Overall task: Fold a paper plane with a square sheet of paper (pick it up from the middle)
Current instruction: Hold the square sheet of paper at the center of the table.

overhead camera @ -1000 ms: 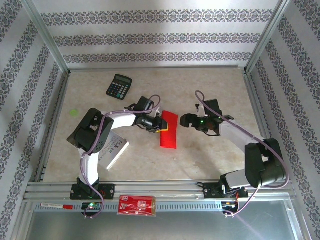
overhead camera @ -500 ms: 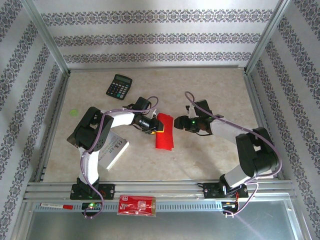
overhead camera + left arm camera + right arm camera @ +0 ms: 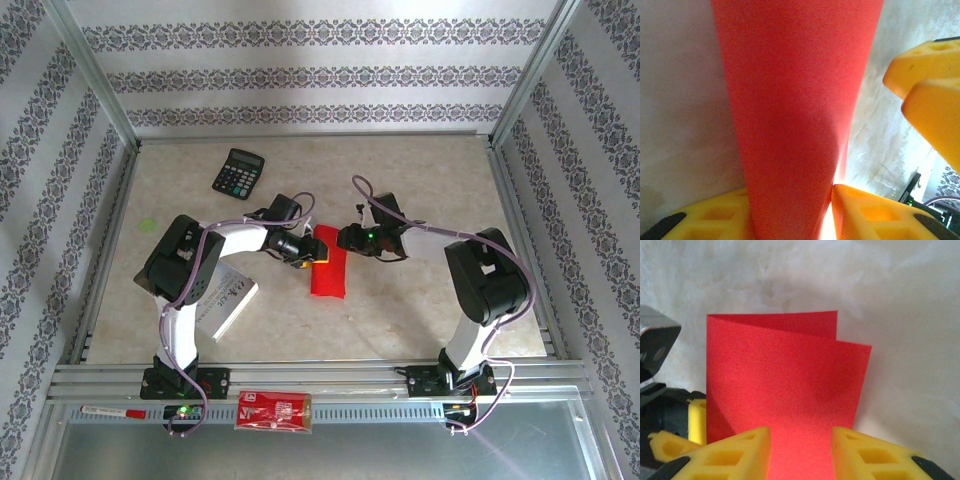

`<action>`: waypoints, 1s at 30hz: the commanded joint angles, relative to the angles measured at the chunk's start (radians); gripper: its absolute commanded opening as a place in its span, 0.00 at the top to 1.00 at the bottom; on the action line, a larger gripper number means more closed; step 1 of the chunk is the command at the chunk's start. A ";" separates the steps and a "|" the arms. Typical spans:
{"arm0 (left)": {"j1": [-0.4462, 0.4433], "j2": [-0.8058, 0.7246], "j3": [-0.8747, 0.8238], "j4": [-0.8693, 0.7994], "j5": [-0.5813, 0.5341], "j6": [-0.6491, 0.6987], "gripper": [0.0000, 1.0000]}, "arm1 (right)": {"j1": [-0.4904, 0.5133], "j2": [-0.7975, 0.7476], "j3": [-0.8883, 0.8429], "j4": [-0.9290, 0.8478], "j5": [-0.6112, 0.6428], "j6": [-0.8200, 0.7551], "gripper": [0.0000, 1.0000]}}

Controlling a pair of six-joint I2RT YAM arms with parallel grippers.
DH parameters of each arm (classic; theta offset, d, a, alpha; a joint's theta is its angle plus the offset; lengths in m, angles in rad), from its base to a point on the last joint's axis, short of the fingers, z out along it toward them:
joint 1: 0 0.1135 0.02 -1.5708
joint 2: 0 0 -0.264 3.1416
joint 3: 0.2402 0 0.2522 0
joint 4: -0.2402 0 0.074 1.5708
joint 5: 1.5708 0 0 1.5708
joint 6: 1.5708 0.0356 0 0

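Inspector: Location of the red sheet?

Recorder: Near the centre of the counter. It is folded into a long strip, with its long axis running 12 to 6 o'clock and the far end tipped slightly toward 1.

Inspector: Left end effector?

Recorder: At the strip's 10 o'clock edge, touching it. In the left wrist view its yellow fingers stand a narrow gap apart, and red paper fills that gap from side to side. Whether they clamp the paper, I cannot tell.

Inspector: Right end effector?

Recorder: At the strip's 1 o'clock corner. In the right wrist view its fingers are also narrowly apart. The sheet is wider than the gap and passes beneath both fingers, so they grip nothing. Two layers of paper show there, and their far edges do not line up.

Inspector: Spacing between the two?

Recorder: Close. The right arm's yellow fingertips appear at 2 o'clock in the left wrist view, just beside the paper.

Inspector: Other items?

Recorder: A black calculator lies toward 11 o'clock from the sheet, well apart. A white booklet lies at 8 o'clock, partly under the left arm. A red printed packet lies on the near rail at 7 o'clock.
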 commanded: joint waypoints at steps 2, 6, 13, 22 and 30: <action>0.008 -0.028 -0.040 -0.029 -0.102 -0.004 0.59 | 0.008 0.048 0.053 0.027 0.002 0.007 0.66; 0.003 -0.039 -0.049 -0.031 -0.118 -0.011 0.57 | 0.012 0.085 0.084 0.033 -0.014 0.014 0.68; -0.014 -0.049 -0.042 -0.049 -0.140 -0.013 0.51 | 0.033 0.139 0.131 0.038 -0.025 0.020 0.71; -0.034 -0.052 -0.034 -0.100 -0.200 -0.015 0.49 | 0.053 0.182 0.168 0.044 -0.034 0.031 0.73; -0.035 -0.049 -0.040 -0.102 -0.239 -0.032 0.62 | 0.032 0.147 0.171 0.044 -0.056 0.027 0.71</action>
